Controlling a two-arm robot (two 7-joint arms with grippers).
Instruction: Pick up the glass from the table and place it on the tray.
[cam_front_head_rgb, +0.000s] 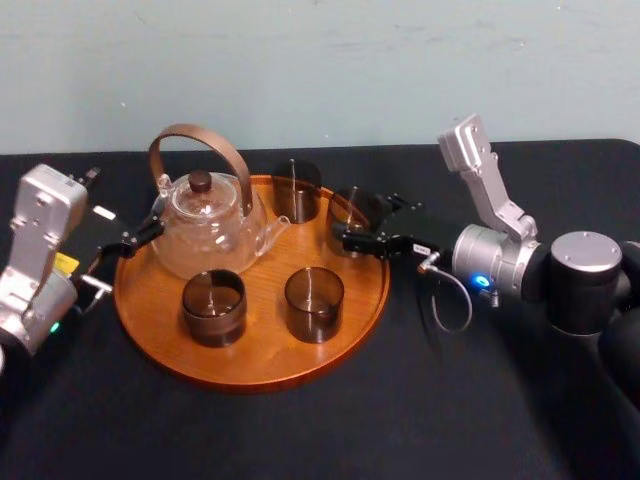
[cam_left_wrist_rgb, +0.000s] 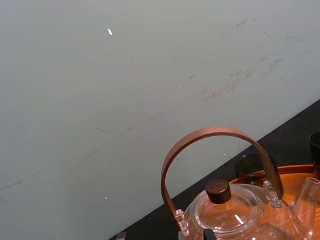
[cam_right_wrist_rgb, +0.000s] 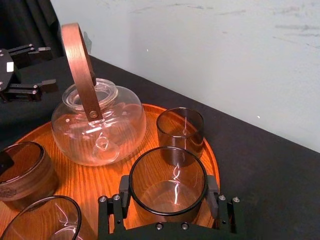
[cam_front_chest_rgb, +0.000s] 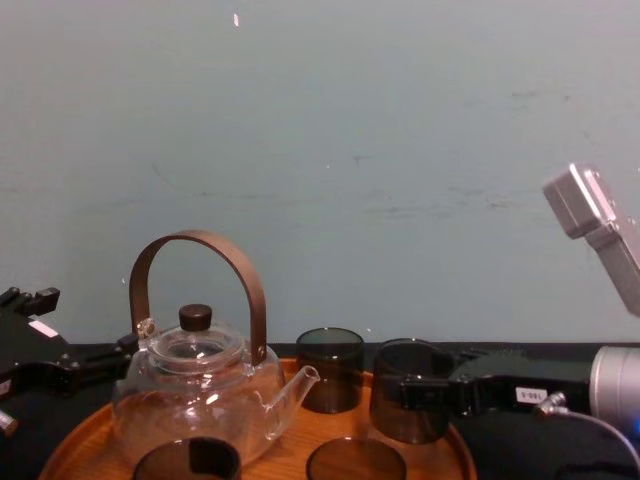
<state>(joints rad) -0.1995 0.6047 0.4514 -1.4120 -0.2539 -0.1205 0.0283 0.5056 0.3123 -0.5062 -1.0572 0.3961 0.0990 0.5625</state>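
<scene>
The glass (cam_front_head_rgb: 352, 213) (cam_right_wrist_rgb: 167, 182) (cam_front_chest_rgb: 408, 405), a dark smoky tumbler, stands upright at the back right of the round wooden tray (cam_front_head_rgb: 250, 370) (cam_right_wrist_rgb: 75, 175), close to its rim. My right gripper (cam_front_head_rgb: 363, 221) (cam_right_wrist_rgb: 168, 192) reaches in from the right and is shut on the glass, one finger pressed against each side. I cannot tell whether the glass base rests on the wood or hangs just above it. My left gripper (cam_front_head_rgb: 135, 235) (cam_right_wrist_rgb: 27, 67) waits open at the tray's left edge beside the teapot, holding nothing.
A clear glass teapot (cam_front_head_rgb: 205, 235) with a brown arched handle takes up the tray's back left. Three more dark glasses stand on the tray: one at the back (cam_front_head_rgb: 296, 190) and two in front (cam_front_head_rgb: 213, 307) (cam_front_head_rgb: 314, 303). The black table (cam_front_head_rgb: 450, 420) surrounds the tray.
</scene>
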